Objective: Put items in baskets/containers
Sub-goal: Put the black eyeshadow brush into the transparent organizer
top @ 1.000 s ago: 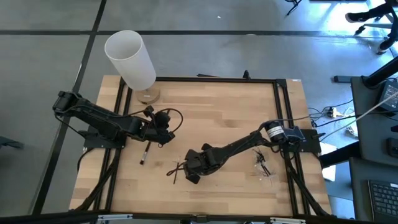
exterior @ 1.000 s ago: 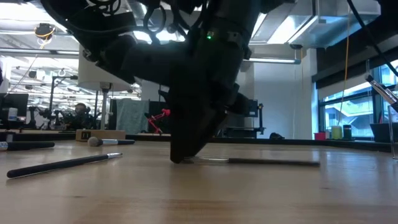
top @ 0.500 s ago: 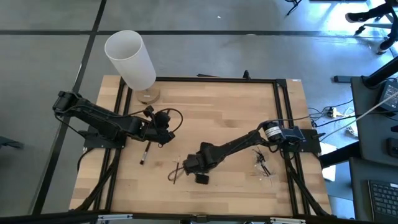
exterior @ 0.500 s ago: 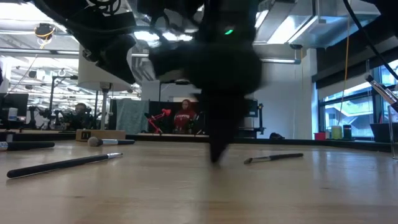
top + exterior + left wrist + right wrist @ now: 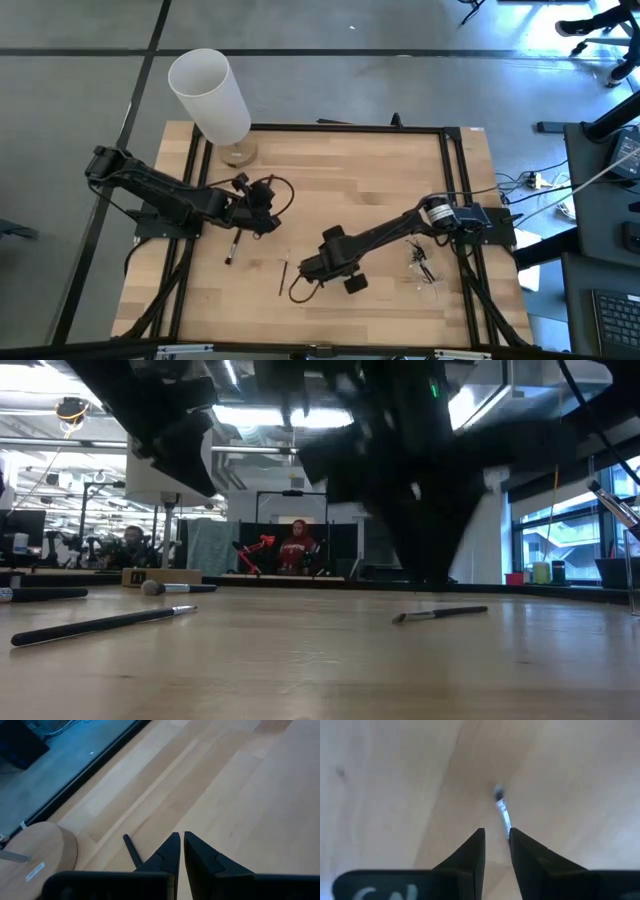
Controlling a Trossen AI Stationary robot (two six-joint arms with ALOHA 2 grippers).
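Two brushes lie flat on the wooden table in the high view. One (image 5: 283,275) lies near the middle and a pale-tipped one (image 5: 231,250) to the left. My right gripper (image 5: 312,268) hangs just right of the middle brush, pointing down. Its fingers (image 5: 496,832) are slightly apart, with bare wood showing between them. A brush's ferrule and dark head (image 5: 501,810) show past the tips. The low view shows that brush (image 5: 440,614) lying on the table. My left gripper (image 5: 180,836) is shut and hovers at the left (image 5: 271,215). The clear container (image 5: 428,272) at the right holds several brushes.
A tall white cylinder (image 5: 210,95) on a round wooden base (image 5: 35,850) stands at the far left corner. A dark handle (image 5: 130,851) lies on the table beside my left fingers. More brushes (image 5: 100,624) (image 5: 175,588) show at the left in the low view. People sit in the room beyond.
My right gripper has risen off the table, rolled about its own axis and drifted a little toward the right edge. The brush at its tips turned about on the table and has since lain still.
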